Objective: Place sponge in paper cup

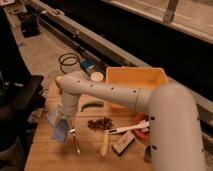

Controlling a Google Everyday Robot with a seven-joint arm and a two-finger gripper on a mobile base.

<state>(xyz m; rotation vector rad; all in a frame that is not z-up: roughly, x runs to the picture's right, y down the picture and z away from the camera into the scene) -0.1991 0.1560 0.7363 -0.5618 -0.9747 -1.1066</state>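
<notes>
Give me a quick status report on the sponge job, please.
Gripper raised above table, shut on sponge. Paper cup stands farther back, beside yellow bin, sponge not in it. Green vegetable lies along the way.

Readable text: none, on any item or surface.
Yellow bin (137,75): plain walls, no legible label.
Paper cup (96,76): pale rim, no legible print.
Gripper (64,120): raised over the left part of the wooden table (42,156), clamped on the sponge (59,131); no legible marking on either.
</notes>
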